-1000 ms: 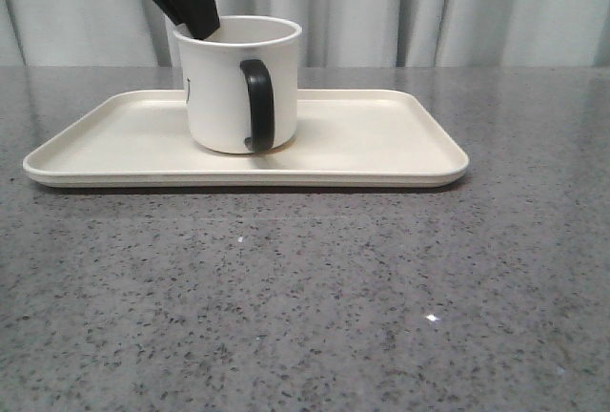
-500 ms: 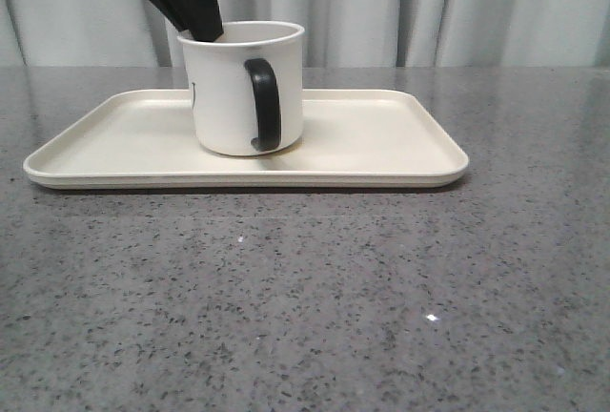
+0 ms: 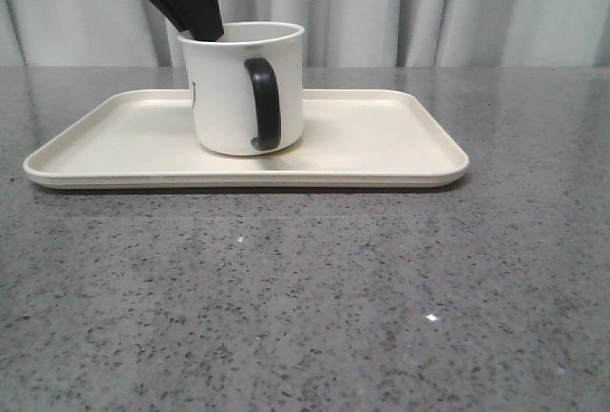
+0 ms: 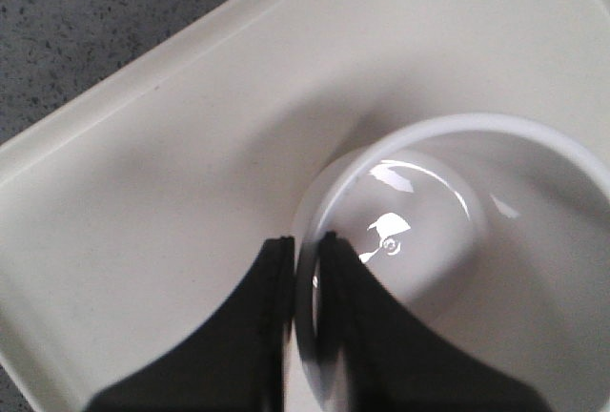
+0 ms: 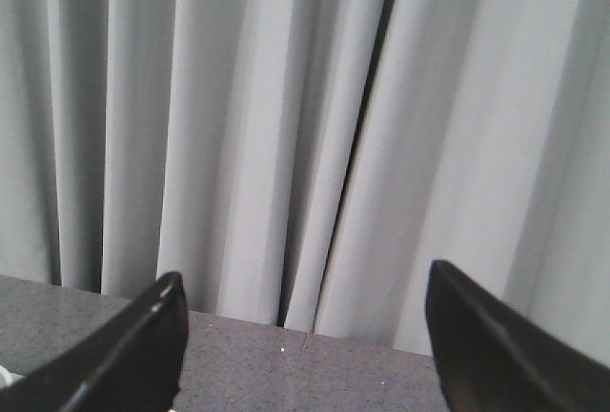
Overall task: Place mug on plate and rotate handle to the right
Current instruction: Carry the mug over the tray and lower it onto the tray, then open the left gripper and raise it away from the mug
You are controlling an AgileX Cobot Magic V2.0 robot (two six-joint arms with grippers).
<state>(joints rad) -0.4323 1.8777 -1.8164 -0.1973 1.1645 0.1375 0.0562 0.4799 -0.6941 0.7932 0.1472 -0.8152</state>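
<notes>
In the front view, the white round mug (image 3: pixel 243 88) sits left of middle on the big flat cream plate (image 3: pixel 381 140), its shiny black loop handle (image 3: pixel 263 104) facing us, and in the left wrist view the black left gripper (image 4: pixel 305 269) pinches its rim to turn it, while the right wrist view shows the right gripper (image 5: pixel 305 326) wide apart, holding nothing.
</notes>
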